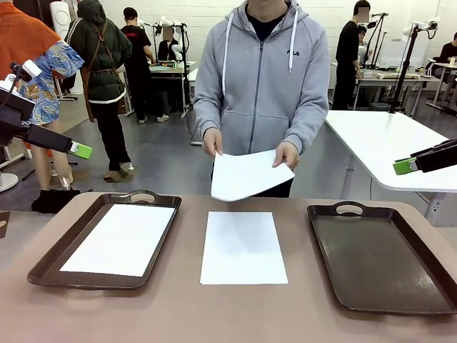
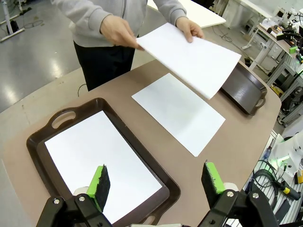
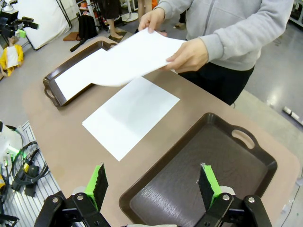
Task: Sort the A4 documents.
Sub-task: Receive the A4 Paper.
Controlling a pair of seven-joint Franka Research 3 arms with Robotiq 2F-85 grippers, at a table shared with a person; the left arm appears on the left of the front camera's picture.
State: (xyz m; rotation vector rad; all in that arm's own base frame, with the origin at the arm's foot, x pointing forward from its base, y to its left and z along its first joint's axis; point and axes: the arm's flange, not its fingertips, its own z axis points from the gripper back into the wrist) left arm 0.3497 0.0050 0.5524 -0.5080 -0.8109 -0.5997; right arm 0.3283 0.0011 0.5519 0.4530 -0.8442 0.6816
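Observation:
One A4 document lies in the left dark brown tray. Another sheet lies flat on the table between the trays. At the far side a person holds more sheets in both hands above the table's edge. My left gripper hangs open high at the left, over the left tray's sheet in the left wrist view, its jaws empty. My right gripper hangs open high at the right, above the empty right tray, nothing between its fingers.
The brown table carries both trays, the right tray being bare. A white table stands behind at the right. The person's hands hold the sheets over the middle sheet.

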